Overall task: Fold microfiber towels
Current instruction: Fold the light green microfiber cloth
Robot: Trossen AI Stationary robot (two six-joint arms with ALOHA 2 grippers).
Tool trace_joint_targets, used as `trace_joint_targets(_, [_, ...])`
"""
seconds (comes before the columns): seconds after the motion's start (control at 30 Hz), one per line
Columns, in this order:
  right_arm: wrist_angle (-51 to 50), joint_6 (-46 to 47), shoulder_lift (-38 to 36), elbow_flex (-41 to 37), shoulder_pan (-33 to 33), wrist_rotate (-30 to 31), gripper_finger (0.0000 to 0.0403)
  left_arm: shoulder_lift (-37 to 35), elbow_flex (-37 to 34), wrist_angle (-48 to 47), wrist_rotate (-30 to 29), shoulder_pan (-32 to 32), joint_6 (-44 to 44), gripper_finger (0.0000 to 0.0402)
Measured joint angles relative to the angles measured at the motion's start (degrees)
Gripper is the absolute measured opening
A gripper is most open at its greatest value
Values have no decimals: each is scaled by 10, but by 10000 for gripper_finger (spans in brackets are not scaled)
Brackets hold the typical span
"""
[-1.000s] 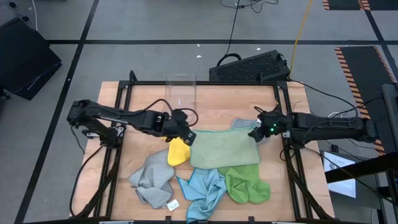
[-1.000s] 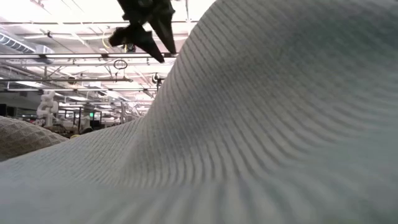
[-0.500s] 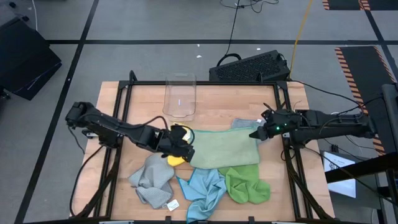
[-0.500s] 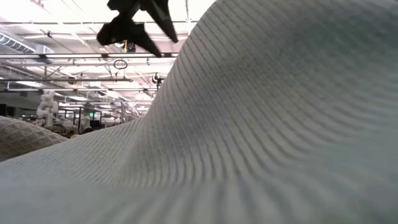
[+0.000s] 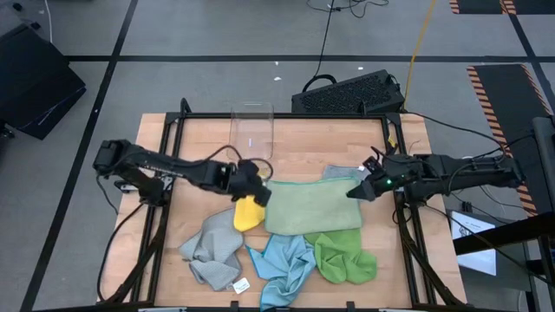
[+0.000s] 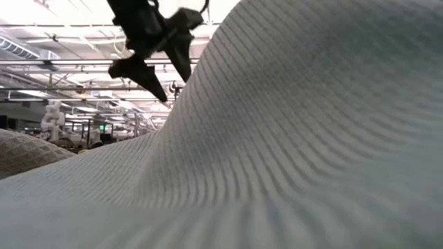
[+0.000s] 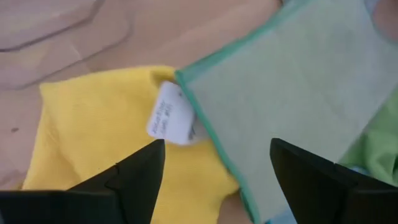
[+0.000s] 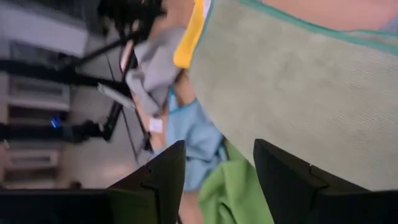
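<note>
Towels lie in a loose heap on the near half of the table (image 5: 295, 147). The pale green towel (image 5: 312, 206) is spread flat in the middle, the yellow towel (image 5: 248, 211) at its left edge with a white tag (image 7: 170, 118) showing. A grey towel (image 5: 211, 250), blue towel (image 5: 284, 260) and bright green towel (image 5: 343, 256) sit nearer. The left gripper (image 5: 257, 179) hangs just above the yellow towel's far end, fingers spread, holding nothing. The right gripper (image 5: 357, 191) is at the pale green towel's far right corner, fingers parted; I cannot tell whether it grips the cloth. A clear bin (image 5: 251, 132) stands farther back.
</note>
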Motion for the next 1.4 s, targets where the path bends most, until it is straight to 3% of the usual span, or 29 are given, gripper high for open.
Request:
trace_joint_targets(0.23, [-48,-85,1,0,-41,-96,180,0,0,73,42,37,45,294])
trace_joint_targets(0.47, [-75,-197,1,0,-69,-161,180,0,2,73,47,39,131,294])
trace_joint_targets(0.67, [-102,-254,1,0,-75,-161,180,0,3,66,35,34,268,294])
trace_joint_targets(0.87, [-103,-270,1,0,-75,-158,180,4,3,58,27,62,320,294])
trace_joint_targets(1.07, [-103,-266,4,0,-76,-137,180,52,4,100,92,87,379,294])
trace_joint_targets(1.4, [-99,-206,14,-1,-85,-76,180,110,4,107,76,91,426,294])
